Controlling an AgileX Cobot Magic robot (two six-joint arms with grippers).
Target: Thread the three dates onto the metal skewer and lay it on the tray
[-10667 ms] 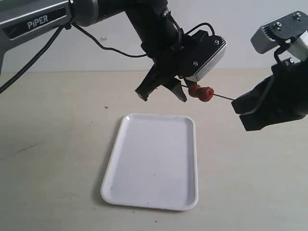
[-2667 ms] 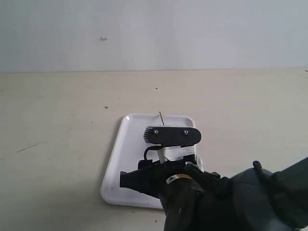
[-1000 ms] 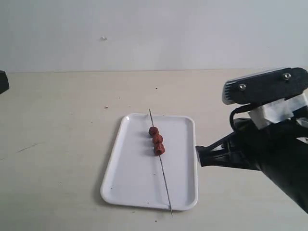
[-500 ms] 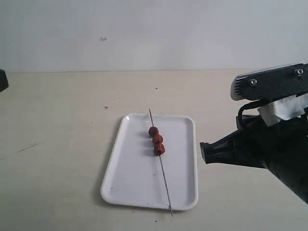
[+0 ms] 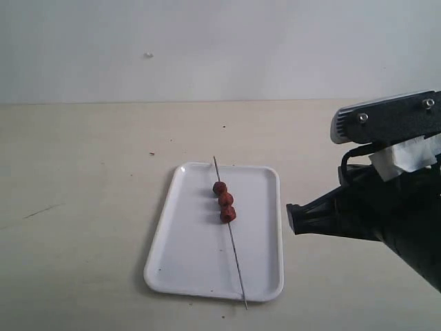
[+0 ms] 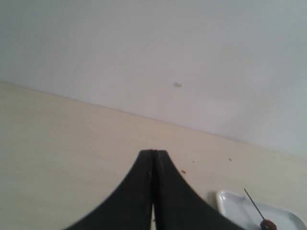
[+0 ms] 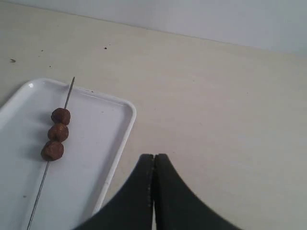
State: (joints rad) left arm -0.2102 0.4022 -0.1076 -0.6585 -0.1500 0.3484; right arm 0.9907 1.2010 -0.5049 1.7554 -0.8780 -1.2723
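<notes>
the white tray is lying flat on the pale table and is carrying the metal skewer with the three dates threaded on it in a touching row. the dates are sitting on the half of the rod nearer the wall. the skewer is running along the tray's length, with its far tip poking just past the far rim and its near tip crossing the near rim. a few dark specks are showing on the tray's surface.

the exterior view is showing the right arm just beside the tray's right edge, apart from it. the right fingers are pressing together and gripping nothing. the right wrist view is looking past those closed tips at the tray's corner and all three dates. the left fingers are appearing only in the left wrist view, likewise closed on nothing. they are pointing toward the wall, and only a tray corner, the skewer tip and one date are peeking in at the edge of that picture.
</notes>
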